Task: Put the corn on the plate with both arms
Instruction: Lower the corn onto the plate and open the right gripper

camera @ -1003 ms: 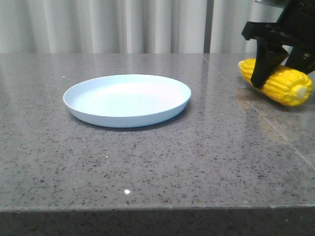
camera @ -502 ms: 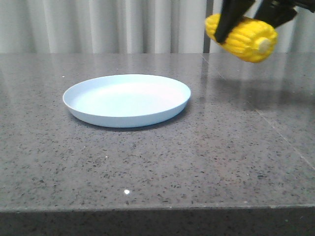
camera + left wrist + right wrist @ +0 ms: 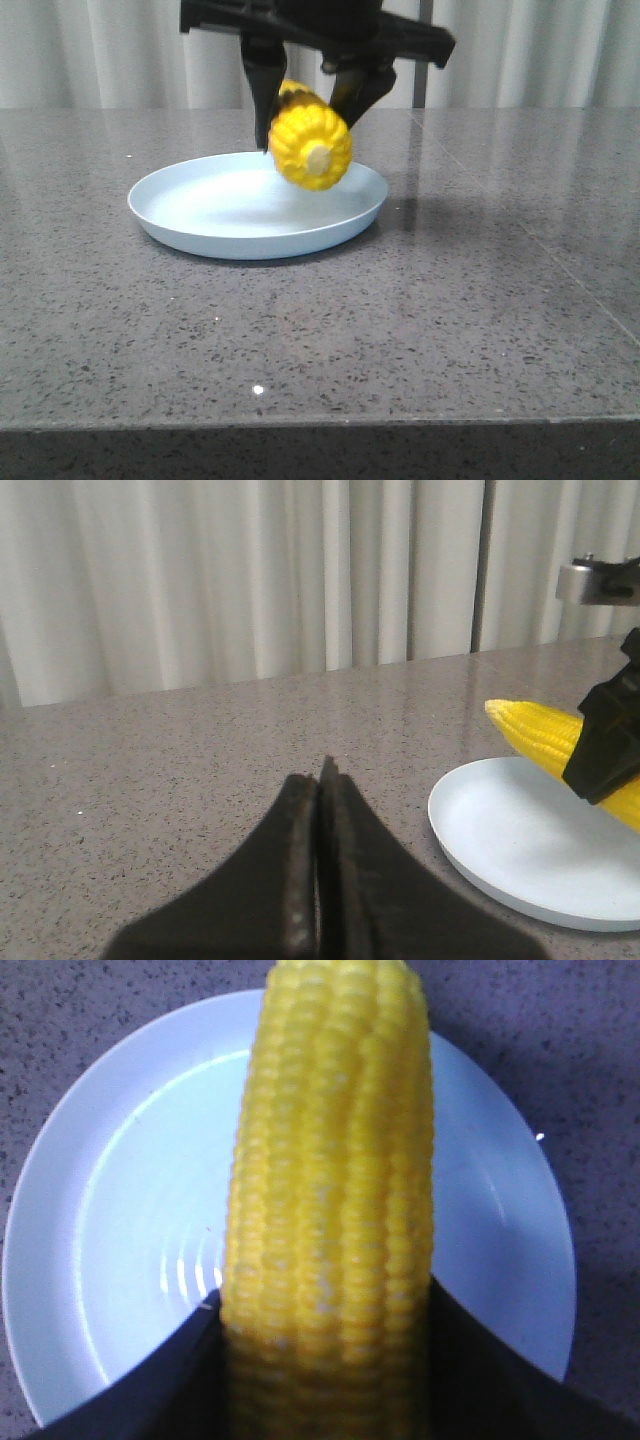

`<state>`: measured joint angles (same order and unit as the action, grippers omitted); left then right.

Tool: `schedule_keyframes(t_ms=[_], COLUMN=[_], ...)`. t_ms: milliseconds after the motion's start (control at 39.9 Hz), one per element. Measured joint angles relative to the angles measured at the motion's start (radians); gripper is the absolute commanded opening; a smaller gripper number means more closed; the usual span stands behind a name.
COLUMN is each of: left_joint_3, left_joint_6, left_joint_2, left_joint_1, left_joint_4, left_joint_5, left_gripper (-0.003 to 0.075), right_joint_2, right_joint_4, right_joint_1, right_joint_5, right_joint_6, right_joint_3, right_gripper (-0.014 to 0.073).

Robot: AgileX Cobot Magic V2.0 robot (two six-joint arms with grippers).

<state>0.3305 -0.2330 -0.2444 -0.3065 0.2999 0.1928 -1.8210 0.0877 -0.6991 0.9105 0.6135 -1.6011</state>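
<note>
Corn hanging over the plate, pinched by the right arm

The right gripper (image 3: 310, 105) is clamping its fingers (image 3: 262, 100) on the corn (image 3: 310, 148) across its middle, holding it above the pale blue plate (image 3: 200, 225), stub end facing the camera. The left gripper (image 3: 318, 880) is waiting beside the plate over the worktop (image 3: 450, 300), fingers pressed together, empty. The cob is looking stiff, light and round, so likely to roll; gripping mid-length seems steadiest.
</note>
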Motion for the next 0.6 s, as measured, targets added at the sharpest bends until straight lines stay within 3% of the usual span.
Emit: schedule_keyframes(t_ms=[151,401,602], left_joint_3=[0.0,0.0,0.0], left_joint_6=[0.0,0.0,0.0], left_joint_2=[0.0,0.0,0.0], left_joint_1=[0.0,0.0,0.0], left_joint_4=[0.0,0.0,0.0], left_joint_5=[0.0,0.0,0.0], left_gripper=[-0.002,-0.002,-0.002], right_joint_2=[-0.042,-0.069,-0.05], right_joint_4=[-0.023,-0.061,-0.062], right_joint_1=[0.0,0.0,0.012], right_joint_5=[-0.004,-0.014,0.008], right_joint_6=[0.012,0.016,0.01], right_joint_3=[-0.001,-0.008,-0.045], right_gripper=[0.0282,0.0636,0.0643])
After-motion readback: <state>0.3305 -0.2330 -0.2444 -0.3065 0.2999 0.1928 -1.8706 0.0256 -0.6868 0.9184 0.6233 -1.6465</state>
